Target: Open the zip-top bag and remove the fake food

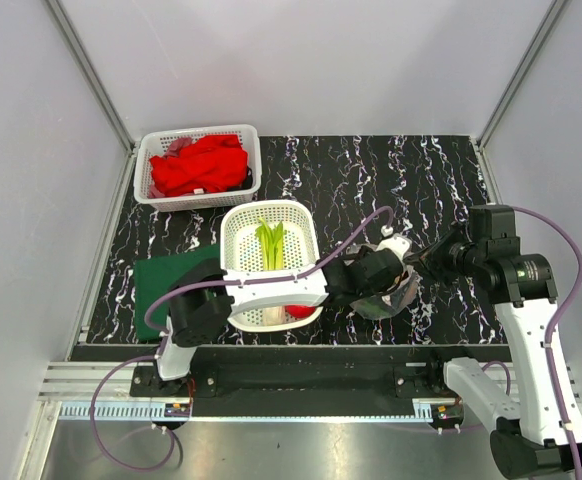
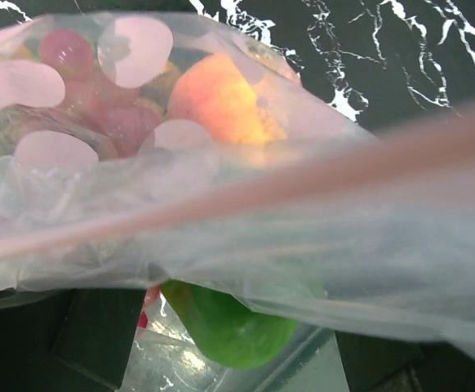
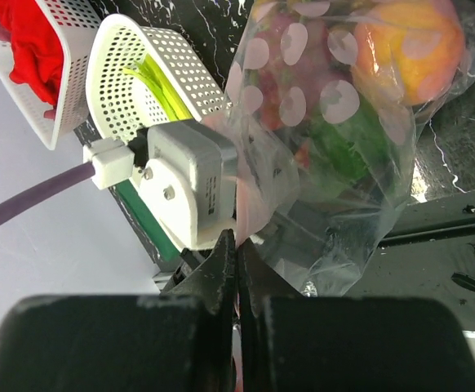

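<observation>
My right gripper (image 3: 237, 247) is pinched almost flat, with both fingers pressed together on a thin pinkish fold at the edge of the bag (image 3: 335, 114). My left gripper (image 1: 391, 278) reaches across to the same bag. Plastic lies draped over its camera, and I cannot tell whether its fingers grip the film or only lie against it.

The bag sits between my two grippers, just to the right of the white basket (image 1: 233, 232), off its near right corner. Its zip strip (image 2: 319, 175) runs slantwise across the left wrist view. Through the film I can see a peach (image 3: 409, 41) and a green pepper (image 3: 345, 151), with pinkish-purple pieces beside them that are too blurred to name.

In the white basket lies a leek (image 1: 270, 245), and a red apple (image 1: 299, 312) shows at its near right corner. Behind it, to the left, a second basket (image 1: 199, 133) holds a red cloth (image 1: 199, 165).
</observation>
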Robot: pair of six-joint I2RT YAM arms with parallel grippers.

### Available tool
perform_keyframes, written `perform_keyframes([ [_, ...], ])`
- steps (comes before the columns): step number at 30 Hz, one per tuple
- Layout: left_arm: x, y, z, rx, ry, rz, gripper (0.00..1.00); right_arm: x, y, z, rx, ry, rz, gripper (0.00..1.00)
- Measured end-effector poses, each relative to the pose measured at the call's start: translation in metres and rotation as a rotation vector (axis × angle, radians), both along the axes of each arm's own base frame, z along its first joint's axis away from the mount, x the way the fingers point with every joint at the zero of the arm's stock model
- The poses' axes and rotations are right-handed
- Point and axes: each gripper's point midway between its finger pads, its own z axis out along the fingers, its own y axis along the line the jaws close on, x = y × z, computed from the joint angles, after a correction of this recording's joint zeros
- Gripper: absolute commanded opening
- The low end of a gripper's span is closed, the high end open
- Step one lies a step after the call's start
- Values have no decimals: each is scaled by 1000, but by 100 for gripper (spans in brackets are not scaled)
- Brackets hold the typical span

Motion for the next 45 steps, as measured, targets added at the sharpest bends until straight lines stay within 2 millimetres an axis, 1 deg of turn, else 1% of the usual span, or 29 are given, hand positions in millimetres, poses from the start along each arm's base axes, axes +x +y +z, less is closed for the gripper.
perform_keyframes([
  [3, 2, -2, -5, 11, -4, 7, 85, -2, 0, -1, -2, 2, 0, 0],
  [6, 4, -5, -8, 19, -8, 10, 77, -3, -1, -2, -5, 2, -1, 0],
  [7, 5, -5, -9, 23, -9, 10, 67, -3, -1, -2, -6, 1, -2, 0],
  [10, 6, -3, -12, 43, -15, 7, 47, -5, -2, -3, -10, -4, 0, 0],
  [11, 6, -2, -13, 48, -16, 6, 38, -6, -2, -3, -10, -6, 1, 0],
  [13, 5, 0, -15, 62, -19, 1, 29, -8, -2, -3, -13, -11, 4, 0],
  [14, 5, 2, -16, 70, -19, -1, 17, -8, -3, -4, -15, -15, 7, 0],
  [16, 6, 3, -17, 81, -23, -8, 8, -10, -3, -5, -20, -17, 13, 0],
  [17, 6, 4, -17, 90, -30, -16, 0, -11, -3, -6, -23, -17, 15, 0],
  [21, 6, 10, -16, 118, -46, -35, 0, -12, -4, -8, -40, -26, 32, 0],
  [23, 6, 14, -10, 128, -57, -47, 0, -13, -5, -8, -47, -36, 39, 0],
  [26, 7, 22, 6, 135, -76, -68, 0, -12, -8, -6, -72, -67, 46, 0],
  [29, 5, 25, 31, 112, -100, -102, 0, -12, -11, -4, -104, -97, 57, 0],
  [35, -4, 22, 95, -9, -129, -198, 0, -8, -17, -2, -169, -159, 94, 0],
  [38, -9, 20, 124, -82, -128, -243, 0, -6, -17, -5, -191, -176, 125, 0],
  [42, -6, 21, 155, -158, -131, -270, 0, -5, -17, -14, -208, -174, 153, 0],
  [45, 2, 25, 168, -186, -142, -252, 0, -3, -13, -12, -200, -198, 183, 0],
])
